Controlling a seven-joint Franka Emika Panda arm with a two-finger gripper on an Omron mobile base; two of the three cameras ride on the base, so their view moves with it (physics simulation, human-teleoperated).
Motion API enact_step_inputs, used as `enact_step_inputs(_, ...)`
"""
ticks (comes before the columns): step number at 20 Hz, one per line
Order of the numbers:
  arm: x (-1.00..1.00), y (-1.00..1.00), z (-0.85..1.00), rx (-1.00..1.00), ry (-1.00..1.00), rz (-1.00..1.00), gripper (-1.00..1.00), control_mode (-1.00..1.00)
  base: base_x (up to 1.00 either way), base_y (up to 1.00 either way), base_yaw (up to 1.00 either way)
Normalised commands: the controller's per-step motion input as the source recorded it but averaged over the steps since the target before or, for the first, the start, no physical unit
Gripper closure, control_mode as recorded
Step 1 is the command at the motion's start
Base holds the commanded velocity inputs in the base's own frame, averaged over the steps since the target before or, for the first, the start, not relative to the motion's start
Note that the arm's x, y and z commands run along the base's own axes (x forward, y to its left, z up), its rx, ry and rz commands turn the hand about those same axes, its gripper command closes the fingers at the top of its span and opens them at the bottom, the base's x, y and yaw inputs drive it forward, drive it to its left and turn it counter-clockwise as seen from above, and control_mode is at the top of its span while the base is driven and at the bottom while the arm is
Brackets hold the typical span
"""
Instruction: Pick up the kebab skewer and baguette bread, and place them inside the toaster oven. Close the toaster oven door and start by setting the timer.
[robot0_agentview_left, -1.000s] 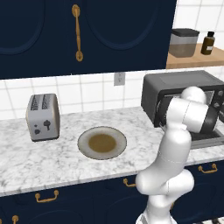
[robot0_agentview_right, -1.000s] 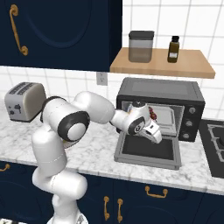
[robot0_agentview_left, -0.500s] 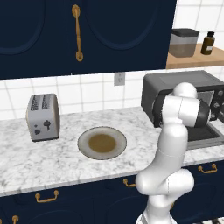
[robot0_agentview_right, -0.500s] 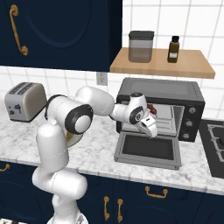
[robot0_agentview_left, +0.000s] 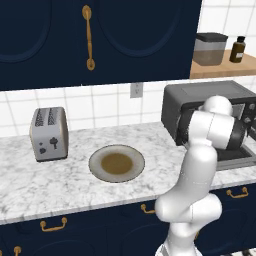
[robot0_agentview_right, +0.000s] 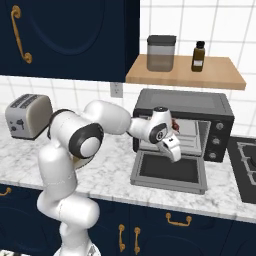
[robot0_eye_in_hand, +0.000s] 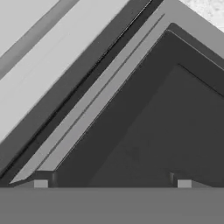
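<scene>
Dark glass door (robot0_agentview_right: 169, 172) lies flat open in front of the oven (robot0_agentview_right: 183, 125), so the cavity stays reachable. Gripper (robot0_agentview_right: 173, 151) hangs above it, jaws spread, empty. Skewer (robot0_agentview_right: 174, 126) sits inside; bread can't be made out.

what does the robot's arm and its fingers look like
The arm is glossy white, built of rounded, tube-like links with dark grey rings and caps at the joints, rising from a bulbous white base. The gripper is a small white block at the wrist. In the hand view, its fingers show as small dark tips with pale grey square pads. No cables are visible.
</scene>
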Motion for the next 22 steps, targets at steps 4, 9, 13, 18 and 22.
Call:
enact_step_inputs(4,-1.0,-0.1,0.1,0.0,0.0,0.1,-1.0,-1.0,0.0,0.0,0.0)
enact_step_inputs(9,-1.0,-0.01,0.26,0.0,0.02,0.18,-1.0,-1.0,0.0,0.0,0.0)
enact_step_inputs(13,-1.0,0.0,0.13,0.0,0.05,0.19,-1.0,-1.0,0.0,0.0,0.0)
enact_step_inputs(18,-0.81,0.03,0.0,0.0,0.09,0.14,-1.0,-1.0,0.0,0.0,0.0)
enact_step_inputs(22,-0.56,0.06,-0.03,0.0,0.1,0.15,-1.0,-1.0,0.0,0.0,0.0)
